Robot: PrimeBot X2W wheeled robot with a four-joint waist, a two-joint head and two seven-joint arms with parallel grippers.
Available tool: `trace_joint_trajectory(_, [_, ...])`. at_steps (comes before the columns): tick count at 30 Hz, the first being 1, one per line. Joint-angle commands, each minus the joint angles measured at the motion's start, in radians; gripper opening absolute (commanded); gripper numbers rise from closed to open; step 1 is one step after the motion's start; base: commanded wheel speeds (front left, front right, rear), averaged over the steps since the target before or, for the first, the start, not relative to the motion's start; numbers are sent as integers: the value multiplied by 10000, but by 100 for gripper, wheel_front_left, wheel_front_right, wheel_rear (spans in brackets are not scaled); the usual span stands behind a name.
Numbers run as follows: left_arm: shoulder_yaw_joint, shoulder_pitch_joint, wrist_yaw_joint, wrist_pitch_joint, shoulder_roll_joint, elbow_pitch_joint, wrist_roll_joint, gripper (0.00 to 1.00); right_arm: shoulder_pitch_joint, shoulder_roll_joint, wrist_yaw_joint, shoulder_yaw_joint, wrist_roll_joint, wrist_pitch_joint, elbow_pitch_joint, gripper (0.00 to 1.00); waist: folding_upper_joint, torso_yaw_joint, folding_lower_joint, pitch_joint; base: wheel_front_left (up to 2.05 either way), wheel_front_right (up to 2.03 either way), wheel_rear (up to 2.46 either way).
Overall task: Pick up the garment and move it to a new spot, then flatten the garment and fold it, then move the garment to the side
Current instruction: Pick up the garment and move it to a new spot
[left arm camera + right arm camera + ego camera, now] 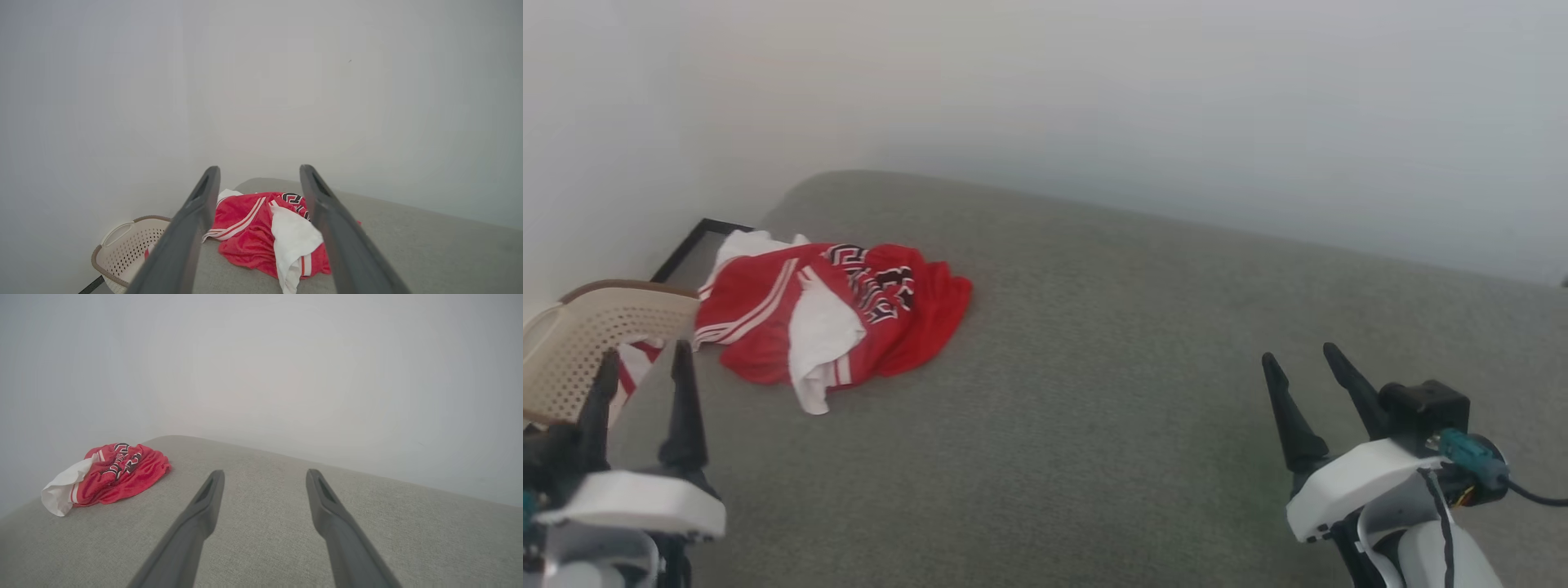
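The garment [837,314], a red jersey T-shirt with white sleeves, striped trim and black lettering, lies crumpled on the far left of the grey cushioned surface [1111,351]. My left gripper [645,363] stands open at the lower left, short of the garment and apart from it. Between its fingers the left wrist view frames the garment [253,237]. My right gripper [1304,367] is open at the lower right, far from the cloth. Its wrist view has the garment [110,473] at the far left.
A beige perforated laundry basket [584,343] stands off the surface's left edge, with red-and-white striped cloth [633,367] inside it. A black-edged frame [690,245] lies behind the basket. Pale walls close the back and left. The surface's middle and right are bare grey fabric.
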Motion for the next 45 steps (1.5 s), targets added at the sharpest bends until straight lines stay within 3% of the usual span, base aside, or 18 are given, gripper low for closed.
trace_joint_trajectory(1, [21, -413, -119, -51, 202, 246, -9, 100, -142, -87, 4, -36, -32, 94, -152, 100, 0, -341, 0, 342, 0, 0, 0])
trace_joint_trajectory(9, [137, -1774, -318, -178, 590, 1186, -184, 100, -579, -368, 4, -148, -202, 441, -729, 100, 0, -955, 0, 1584, 0, 0, 0])
trace_joint_trajectory(20, [-195, -4638, -647, 189, 1004, 3948, -505, 100, -1468, -716, 4, -71, -463, 906, -1631, 100, 0, -1601, 0, 3835, 0, 0, 0])
trace_joint_trajectory(29, [-697, -6912, -971, 1581, 1286, 7259, -986, 100, -1928, -945, 4, -13, -548, 1195, -2153, 100, 0, -1717, 0, 4915, 0, 0, 0])
trace_joint_trajectory(36, [-1111, -8121, -1048, 3676, 1342, 9522, -1247, 100, -2153, -1090, 4, 45, -596, 1453, -2394, 100, 0, -1711, 0, 5286, 0, 0, 0])
trace_joint_trajectory(40, [-1317, -8447, -1076, 4603, 1166, 10415, -1388, 100, -2233, -1131, 4, 99, -615, 1544, -2465, 100, 0, -1733, 0, 5406, 0, 0, 0])
trace_joint_trajectory(45, [-1558, -8753, -1098, 4726, 1148, 10830, -1442, 100, -2302, -1124, 4, 97, -627, 1590, -2436, 100, 0, -1754, 0, 5380, 0, 0, 0])
